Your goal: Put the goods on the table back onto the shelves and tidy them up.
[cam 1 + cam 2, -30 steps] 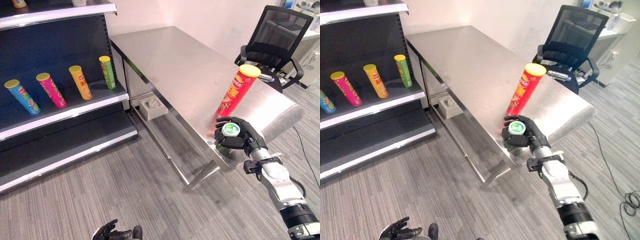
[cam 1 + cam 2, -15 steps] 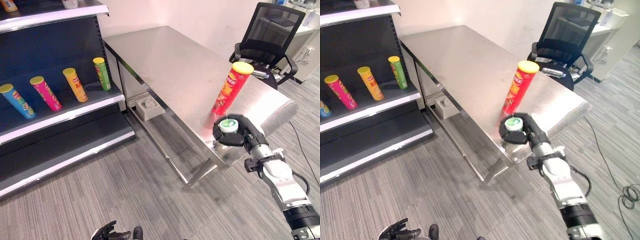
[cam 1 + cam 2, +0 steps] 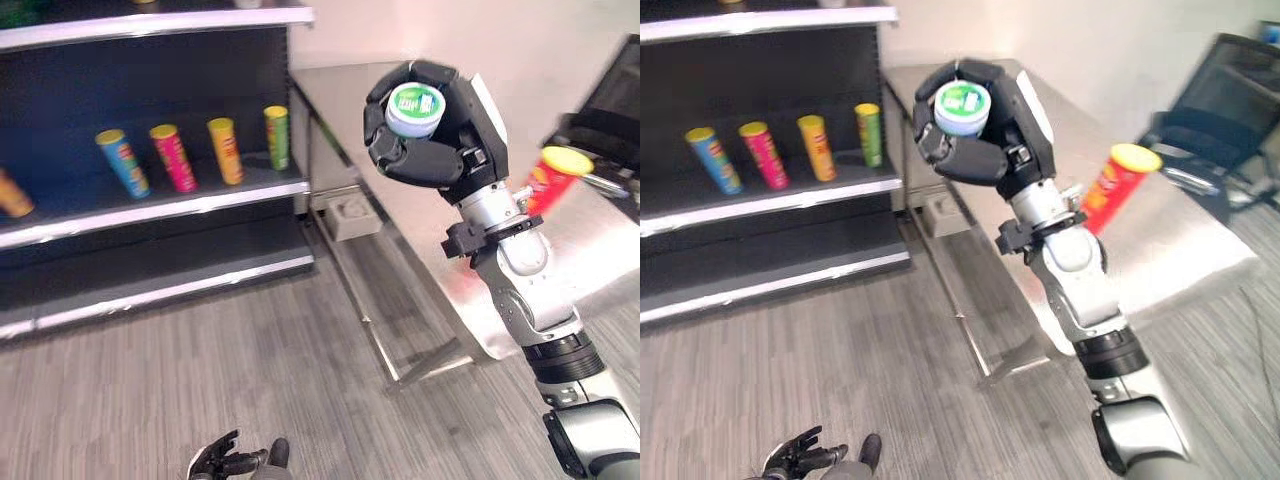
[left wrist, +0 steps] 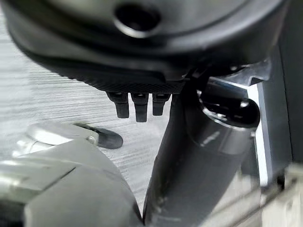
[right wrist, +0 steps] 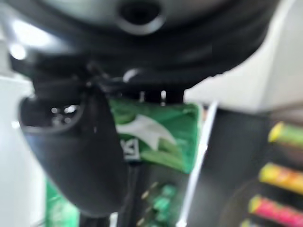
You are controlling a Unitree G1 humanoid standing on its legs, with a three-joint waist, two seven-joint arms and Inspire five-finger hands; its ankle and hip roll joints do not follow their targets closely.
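A small green-and-white tub (image 3: 416,108) is held aloft in the right hand (image 3: 432,140), fingers curled round it (red can (image 3: 548,177) on the table (image 3: 400,200)). The left hand (image 3: 228,463) hangs low, fingers relaxed.

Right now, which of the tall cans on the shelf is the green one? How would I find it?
Look at the dark shelf to the left of the metal table. On its middle board stand tall cans in a row. The green can is the last one, nearest the table; the others are yellow, pink and blue.
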